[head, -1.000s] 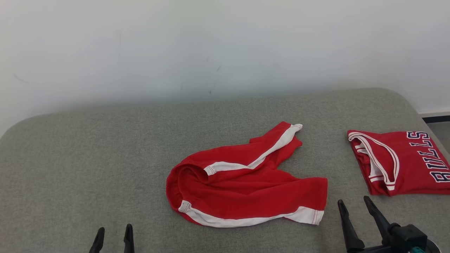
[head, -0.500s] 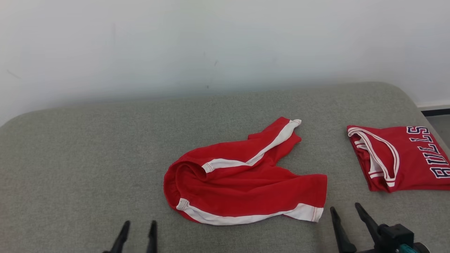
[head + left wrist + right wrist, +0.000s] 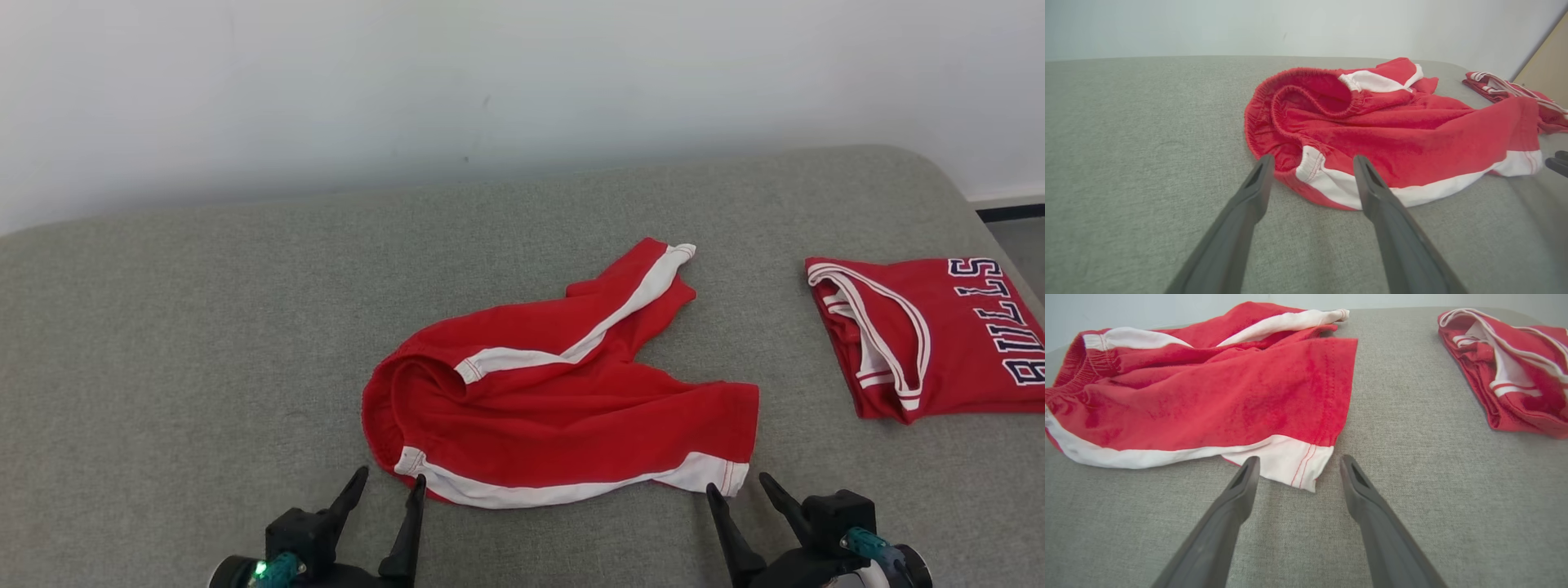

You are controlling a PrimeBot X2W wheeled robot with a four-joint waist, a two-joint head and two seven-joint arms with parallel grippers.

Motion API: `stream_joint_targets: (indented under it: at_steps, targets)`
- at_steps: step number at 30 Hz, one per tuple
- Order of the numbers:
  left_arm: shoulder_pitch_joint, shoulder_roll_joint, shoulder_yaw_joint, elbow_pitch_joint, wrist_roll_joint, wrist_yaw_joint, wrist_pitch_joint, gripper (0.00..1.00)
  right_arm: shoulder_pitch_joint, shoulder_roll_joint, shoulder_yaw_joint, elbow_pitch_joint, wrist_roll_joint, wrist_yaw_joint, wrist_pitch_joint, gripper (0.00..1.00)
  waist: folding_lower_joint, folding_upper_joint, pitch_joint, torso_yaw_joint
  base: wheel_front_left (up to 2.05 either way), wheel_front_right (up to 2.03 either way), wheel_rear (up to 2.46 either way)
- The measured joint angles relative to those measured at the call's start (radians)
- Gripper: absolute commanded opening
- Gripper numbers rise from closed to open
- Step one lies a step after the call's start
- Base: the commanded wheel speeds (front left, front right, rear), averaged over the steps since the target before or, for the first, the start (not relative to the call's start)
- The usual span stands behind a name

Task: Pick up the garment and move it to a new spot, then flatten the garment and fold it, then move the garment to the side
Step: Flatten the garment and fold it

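The left gripper sits low at the near edge of the bench. Its two dark fingers are spread apart with nothing between them, and they point away from the robot, leaning slightly right. In the left wrist view the tips straddle the white stripe at the near corner of the waistband. Whether the right finger touches the cloth cannot be told.

To the left of that gripper the grey fabric bench is bare as far as its rounded left corner, and its far edge runs along a pale wall.

The shorts, red with white side stripes, lie crumpled but mostly flat in the middle of the bench. Their long axis runs left to right: the open waistband faces left and the legs trail right. The near leg lies broad and flat, its hem facing right. The far leg is twisted narrow and angles away toward the wall.

The right gripper also sits low at the near edge. Its fingers are apart and empty, pointing away from the robot, with the tips just short of the white hem corner of the near leg.

A strip of bare bench separates the shorts from a folded red jersey with dark lettering, which lies by the right edge.
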State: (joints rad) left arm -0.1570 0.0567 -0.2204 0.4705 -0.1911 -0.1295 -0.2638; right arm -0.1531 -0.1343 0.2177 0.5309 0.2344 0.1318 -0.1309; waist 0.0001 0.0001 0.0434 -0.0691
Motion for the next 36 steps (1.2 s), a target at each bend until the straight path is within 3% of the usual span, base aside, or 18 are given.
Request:
stream_joint_targets:
  at_steps: [17, 36]
  targets:
    - [-0.193, 0.011, -0.055, 0.23, 0.021, 0.003, 0.008, 1.0, -0.125, 0.026, 0.075, 0.186, 0.024, 0.0, -0.063, 1.0, 0.0001, 0.0, 0.061, -0.018, 0.0, 0.0, 0.0]
    - [-0.246, 0.011, -0.109, 0.293, -0.003, 0.001, 0.022, 1.0, -0.168, 0.025, 0.134, 0.248, 0.065, 0.0, -0.106, 1.0, 0.0, 0.0, 0.067, -0.013, 0.0, 0.0, 0.0]
